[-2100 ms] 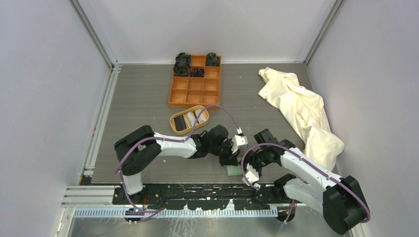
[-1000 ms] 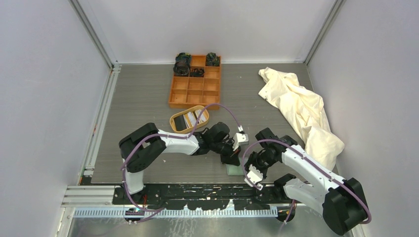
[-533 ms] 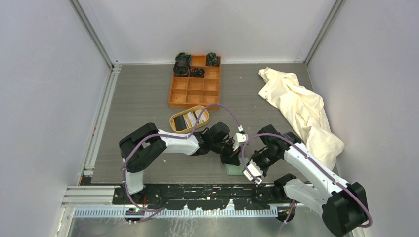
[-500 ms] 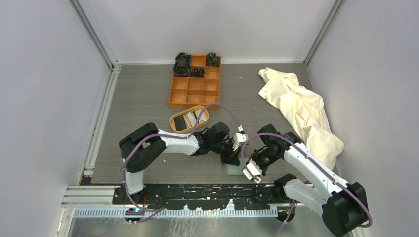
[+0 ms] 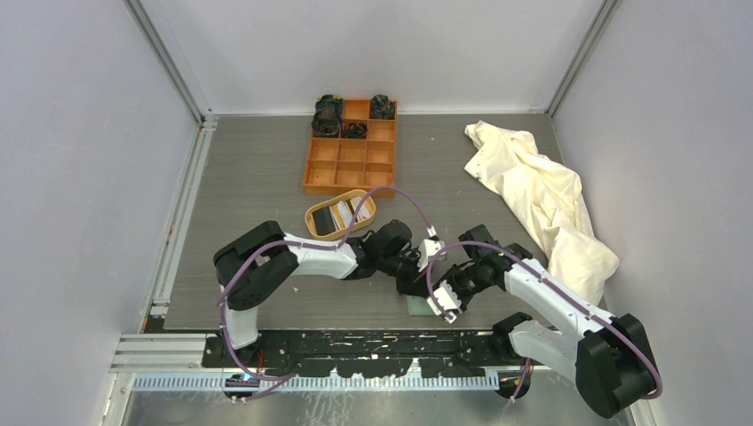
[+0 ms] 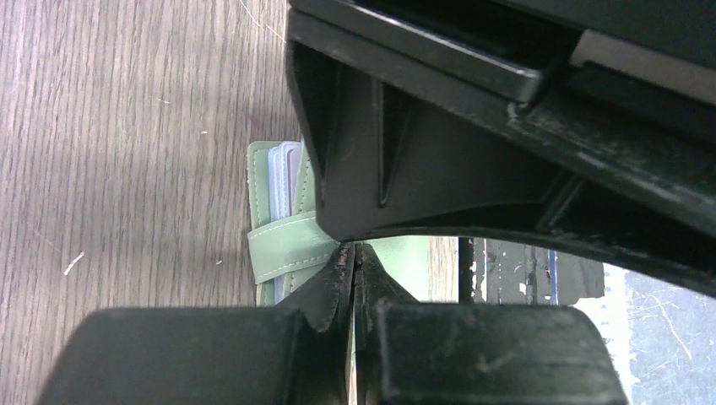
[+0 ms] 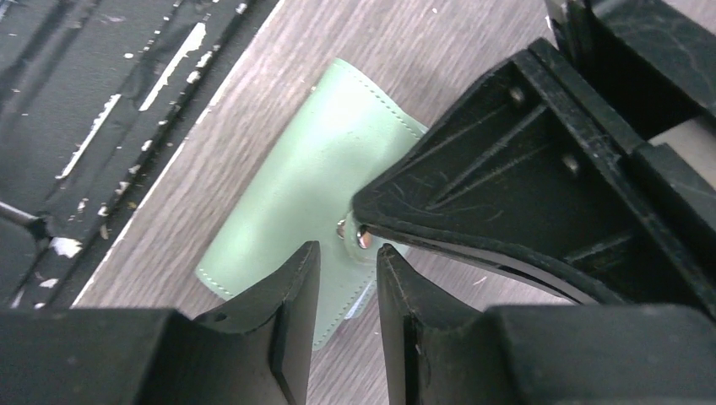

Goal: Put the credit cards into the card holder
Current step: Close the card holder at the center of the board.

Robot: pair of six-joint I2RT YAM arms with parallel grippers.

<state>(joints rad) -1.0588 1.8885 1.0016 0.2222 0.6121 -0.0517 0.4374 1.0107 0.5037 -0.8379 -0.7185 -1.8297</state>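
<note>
"Where's the card holder?"
"Folded, flat on the table at its near edge, between both arms."
"And the left gripper?"
"Fingers pressed together, tips right at the strap tab."
"The right gripper?"
"Slightly parted just above the holder, gripping nothing."

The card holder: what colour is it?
The card holder is sage green with pale stitching, clearest in the right wrist view.

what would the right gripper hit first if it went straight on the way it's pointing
Most likely the holder, right where the left gripper's tip pinches it, just ahead of the right gripper. Depth is unclear.
</note>
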